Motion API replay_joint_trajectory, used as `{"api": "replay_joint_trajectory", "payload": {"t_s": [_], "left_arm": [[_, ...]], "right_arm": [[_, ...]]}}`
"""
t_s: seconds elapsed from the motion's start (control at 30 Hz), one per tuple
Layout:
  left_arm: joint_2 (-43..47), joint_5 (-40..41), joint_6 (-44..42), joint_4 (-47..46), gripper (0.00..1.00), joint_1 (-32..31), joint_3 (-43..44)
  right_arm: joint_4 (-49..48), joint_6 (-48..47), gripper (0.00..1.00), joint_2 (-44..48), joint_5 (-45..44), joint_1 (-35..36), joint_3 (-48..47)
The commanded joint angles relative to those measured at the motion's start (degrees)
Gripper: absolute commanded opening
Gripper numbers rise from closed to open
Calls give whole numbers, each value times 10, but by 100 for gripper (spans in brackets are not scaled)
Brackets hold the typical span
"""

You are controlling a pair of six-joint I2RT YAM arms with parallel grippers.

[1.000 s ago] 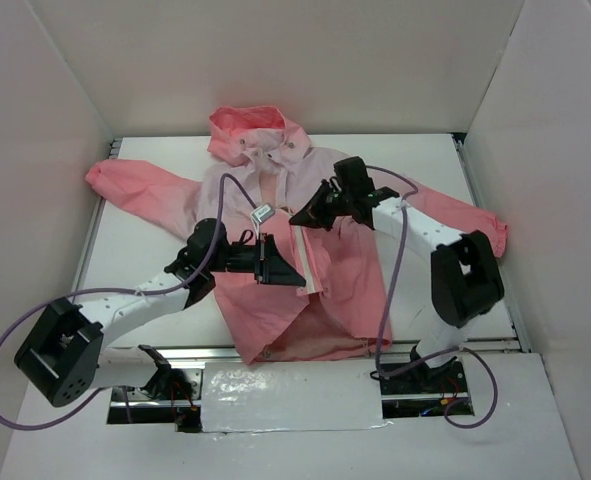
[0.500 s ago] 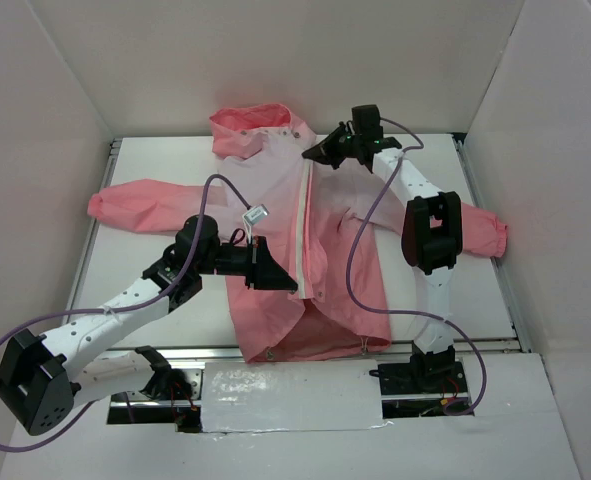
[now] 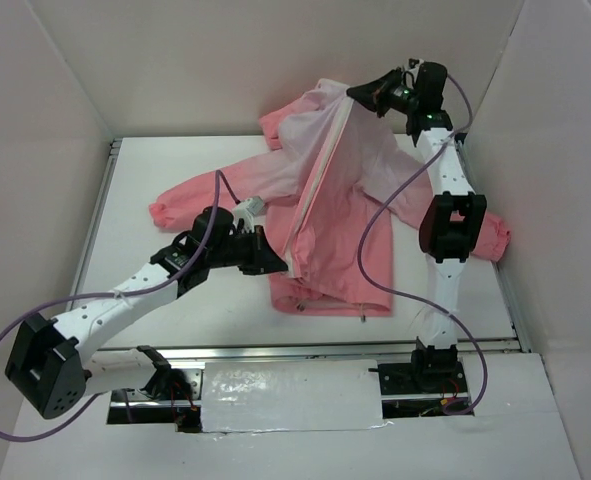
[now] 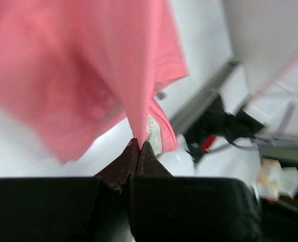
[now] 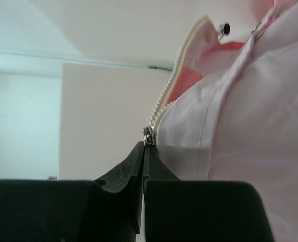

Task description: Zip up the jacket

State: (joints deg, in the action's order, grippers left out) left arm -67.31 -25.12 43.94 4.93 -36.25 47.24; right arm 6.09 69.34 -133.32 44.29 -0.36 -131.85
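The pink jacket is stretched slantwise over the table, its collar end lifted near the back wall. Its white zipper runs closed from the hem up to its pull near the collar. My right gripper is raised at the back and shut on the zipper pull, with the white teeth parting just above it. My left gripper is shut on the jacket's hem edge next to the zipper's bottom end. The left sleeve trails on the table.
White walls enclose the table on three sides. A foil-covered panel and cables lie at the near edge. A metal rail runs along the table's front. The right sleeve cuff lies beside the right arm.
My right gripper has gone up and back to the right with the zipper pull, lifting the collar. The jacket has slid right and stretched. My left gripper followed a little, still holding the hem.
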Motion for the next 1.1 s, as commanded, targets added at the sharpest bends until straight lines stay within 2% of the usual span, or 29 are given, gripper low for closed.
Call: {"api": "replay_joint_trajectory", "payload": {"t_s": [0.0,0.2,0.3,0.37,0.4,0.5,0.57,0.67,0.73,0.87,1.07], "left_arm": [[-29,57,-18,162,0,-8,7],[-111,56,-8,157,0,-8,-10],[-120,33,-7,126,0,-8,-12],[-114,23,-13,115,0,-9,-2],[-112,15,-20,109,0,-12,0],[-103,-8,-47,104,0,-25,15],[-99,-42,-53,112,0,-35,25],[-77,-105,-55,135,0,-52,33],[-30,-120,-46,146,0,-65,27],[68,-100,-9,181,0,-82,-4],[153,-70,46,213,0,-82,-66]], "right_arm": [[-136,7,0,24,-70,-56,-54],[-133,-10,0,61,-58,-68,-46],[-125,-51,0,102,-57,-59,30],[-101,-97,0,139,-92,-40,78],[-78,-152,0,181,-156,-32,105],[-88,-202,0,234,-248,-11,206],[-84,-184,0,219,-238,-18,204],[-42,-195,0,186,-237,-26,151],[-25,-199,0,170,-252,-32,115],[-25,-169,0,127,-238,-56,76],[-59,-134,0,132,-221,-82,68]]}}
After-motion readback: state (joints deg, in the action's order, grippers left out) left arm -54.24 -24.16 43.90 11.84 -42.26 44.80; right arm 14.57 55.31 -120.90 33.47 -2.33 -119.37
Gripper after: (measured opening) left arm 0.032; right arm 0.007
